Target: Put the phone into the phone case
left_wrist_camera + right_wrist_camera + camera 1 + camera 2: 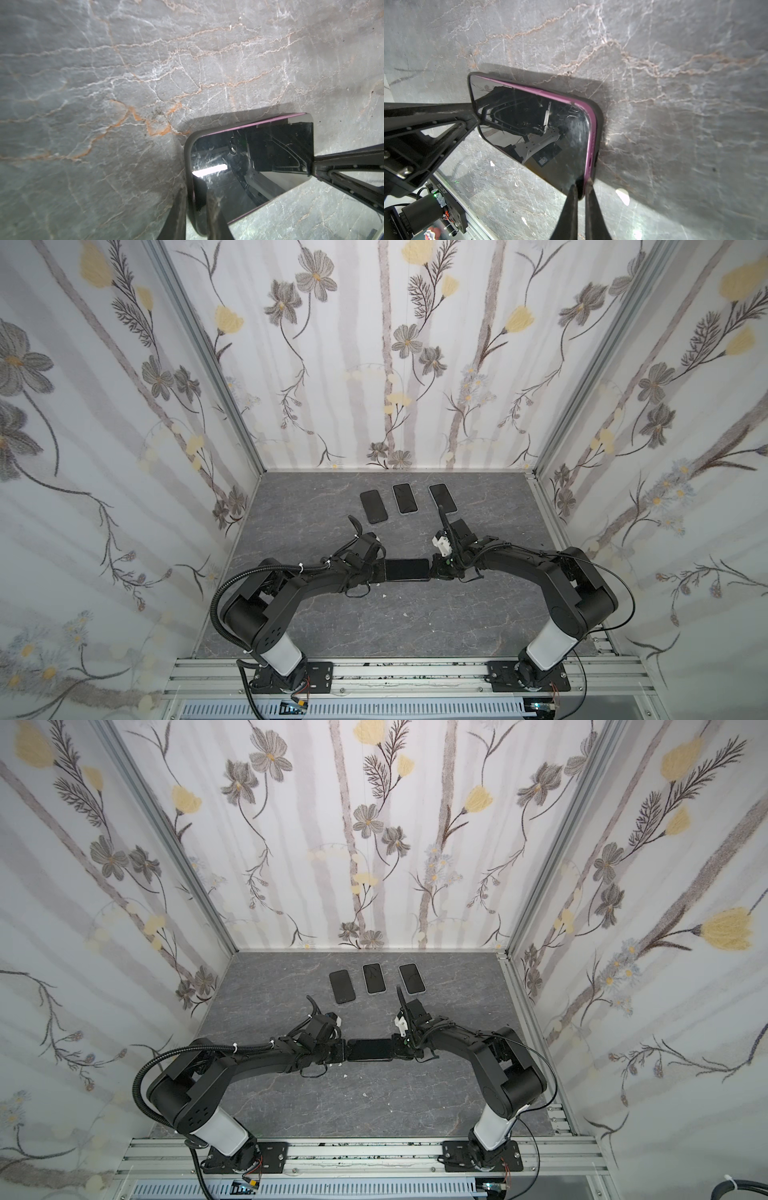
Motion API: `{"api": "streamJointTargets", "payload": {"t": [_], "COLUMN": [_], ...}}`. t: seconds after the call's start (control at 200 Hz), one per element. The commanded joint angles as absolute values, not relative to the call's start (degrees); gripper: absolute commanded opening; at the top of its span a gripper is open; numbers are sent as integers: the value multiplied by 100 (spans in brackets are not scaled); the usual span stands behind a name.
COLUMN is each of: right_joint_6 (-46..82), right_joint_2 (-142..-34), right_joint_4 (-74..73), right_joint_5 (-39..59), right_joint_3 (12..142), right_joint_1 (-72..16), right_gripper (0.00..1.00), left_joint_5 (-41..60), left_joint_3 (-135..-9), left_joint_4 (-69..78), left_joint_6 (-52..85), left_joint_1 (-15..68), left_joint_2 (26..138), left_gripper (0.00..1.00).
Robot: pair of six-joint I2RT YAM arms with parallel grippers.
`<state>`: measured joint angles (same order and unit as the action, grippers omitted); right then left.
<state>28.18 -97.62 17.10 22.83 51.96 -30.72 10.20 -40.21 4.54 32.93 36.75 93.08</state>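
A phone (407, 569) (370, 1049) with a black screen and a purple frame hangs level above the table, held between both grippers. A dark phone case (188, 166) wraps its end on the left arm's side, and my left gripper (194, 199) (382, 570) is shut on that cased end. In the right wrist view the case (599, 124) sits behind the phone (539, 128), with the purple edge showing in front of it. My right gripper (581, 184) (432, 568) is shut on the phone's other end, pinching it at a corner.
Three more dark phones (373, 506) (404, 498) (442, 498) lie side by side on the grey marble table (415, 614) near the back wall. Floral walls close in the table on three sides. Small white specks (385, 596) lie below the grippers.
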Motion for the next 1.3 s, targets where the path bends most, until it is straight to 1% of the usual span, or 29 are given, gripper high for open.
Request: {"api": "streamJointTargets", "payload": {"t": [0.0,0.36,0.684,0.879,1.024,1.094,1.134,1.294], "right_joint_6": [2723,2707,2693,2689,2672,2636,2609,2328], "right_joint_2": [-9930,-10118,-10230,-10086,-9870,-9729,-9645,-9519], "right_joint_4": [1879,2082,2157,2257,2346,2391,2392,2429], "right_joint_5": [1980,1546,1467,1458,1341,1209,1134,917], "right_joint_3": [5152,5185,5259,5402,5565,5670,5724,6044], "right_joint_1": [-3113,-3154,-3169,-3192,-3208,-3213,-3207,-3205], "right_gripper": [8,8,7,7,13,22,24,26], "left_joint_5": [880,887,885,892,874,814,776,679], "left_joint_3": [-4025,-4002,-4018,-4043,-4101,-4182,-4239,-4542], "left_joint_4": [114,123,105,106,73,2,-47,-232], "left_joint_6": [3232,3233,3211,3199,3167,3118,3086,2981], "left_joint_1": [3675,3674,3676,3668,3665,3659,3655,3575], "left_joint_2": [9330,9327,9312,9328,9299,9227,9177,9037], "left_gripper": [17,17,17,17,17,17,17,17]}}
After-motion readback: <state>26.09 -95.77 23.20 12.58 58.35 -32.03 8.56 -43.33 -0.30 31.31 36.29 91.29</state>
